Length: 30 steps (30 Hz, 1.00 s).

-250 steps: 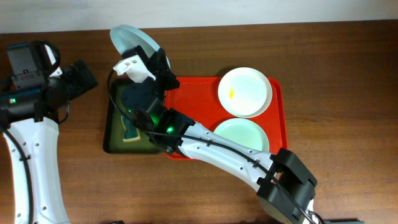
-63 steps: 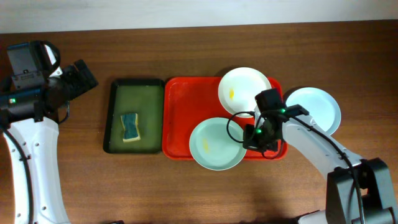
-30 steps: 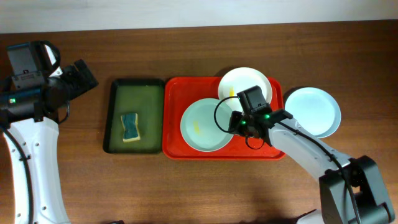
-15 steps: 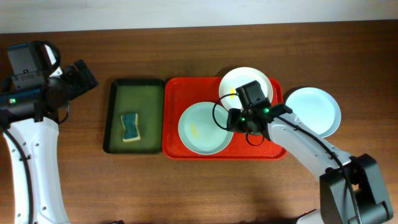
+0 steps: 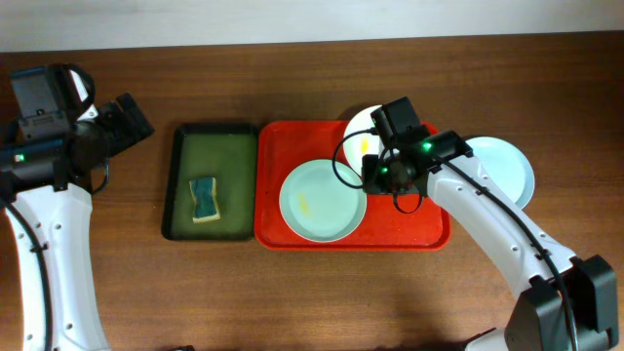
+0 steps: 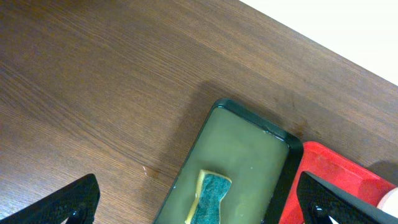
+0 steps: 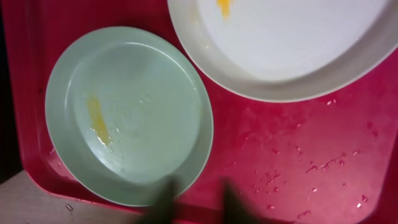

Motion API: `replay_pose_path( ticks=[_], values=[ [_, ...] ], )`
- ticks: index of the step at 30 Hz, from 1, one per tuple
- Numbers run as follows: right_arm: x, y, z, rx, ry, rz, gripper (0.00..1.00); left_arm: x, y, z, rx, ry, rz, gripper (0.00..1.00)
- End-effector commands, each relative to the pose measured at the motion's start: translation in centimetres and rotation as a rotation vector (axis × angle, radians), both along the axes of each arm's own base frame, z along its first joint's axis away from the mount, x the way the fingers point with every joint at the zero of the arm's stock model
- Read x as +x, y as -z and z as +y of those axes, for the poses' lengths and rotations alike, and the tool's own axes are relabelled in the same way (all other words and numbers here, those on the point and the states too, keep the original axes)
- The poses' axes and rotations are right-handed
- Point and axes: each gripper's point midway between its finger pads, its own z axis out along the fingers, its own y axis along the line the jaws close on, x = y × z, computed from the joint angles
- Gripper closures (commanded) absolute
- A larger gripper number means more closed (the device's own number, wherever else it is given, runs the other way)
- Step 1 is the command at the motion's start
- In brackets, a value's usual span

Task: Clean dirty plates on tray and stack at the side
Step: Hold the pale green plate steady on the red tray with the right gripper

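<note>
The pale mint green plate [image 5: 322, 200] lies on the left half of the red tray [image 5: 283, 146] and has a yellow smear. The white plate [image 5: 366, 132], also smeared yellow, lies at the tray's back right, partly under my right arm. The light blue plate [image 5: 505, 171] lies on the table right of the tray. My right gripper [image 5: 376, 174] is nearly closed and empty above the mint plate's right rim. In the right wrist view, its blurred fingers [image 7: 198, 202] hang over the mint plate [image 7: 130, 115] and the wet tray [image 7: 298, 155], below the white plate [image 7: 286, 43]. My left gripper [image 5: 136, 117] is open far left.
A dark green, black-rimmed tray [image 5: 210, 146] stands left of the red tray and holds a blue and yellow sponge [image 5: 203, 198]. The left wrist view shows my open fingers [image 6: 202, 202] above that tray [image 6: 249, 149], the sponge [image 6: 208, 199] and the red tray's corner [image 6: 323, 171].
My right gripper slid the mint plate left across the red tray, let go of it, and has drawn back toward the white plate. The left arm has not moved.
</note>
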Motion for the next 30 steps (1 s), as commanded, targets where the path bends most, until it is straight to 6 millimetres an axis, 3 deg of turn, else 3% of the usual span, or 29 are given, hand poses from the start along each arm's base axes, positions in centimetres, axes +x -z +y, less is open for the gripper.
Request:
replay_pose_path(
  ticks=[1,2,3,5,9,15,20,30],
  values=[
    [0.0,-0.8,-0.1,-0.015,-0.018,-0.021,0.95,0.0,0.0,0.1,-0.007,-0.007,-0.002,0.01],
    [-0.1,-0.8,-0.1,-0.016,-0.018,-0.018,0.83,0.0,0.0,0.1,-0.007,-0.007,-0.002,0.01],
    [-0.1,-0.6,-0.1,-0.017,-0.018,-0.014,0.63,0.0,0.0,0.1,-0.007,-0.007,-0.002,0.01],
    [-0.5,0.1,-0.3,-0.026,-0.018,0.006,0.53,0.0,0.0,0.1,-0.007,-0.007,-0.002,0.01],
    [-1.4,1.8,-1.5,-0.080,0.010,0.033,0.54,0.1,0.0,0.1,-0.007,-0.007,-0.002,0.01],
    [-1.3,4.6,-0.6,-0.023,0.009,0.006,0.55,0.0,0.0,0.1,-0.007,-0.007,-0.002,0.00],
    [-1.3,7.5,-0.4,0.027,0.080,-0.030,0.63,0.1,0.0,0.1,-0.007,-0.007,-0.002,0.01],
    [-0.5,8.5,0.3,0.080,0.080,-0.097,0.68,0.0,0.0,0.1,-0.007,-0.007,-0.002,0.01]
  ],
)
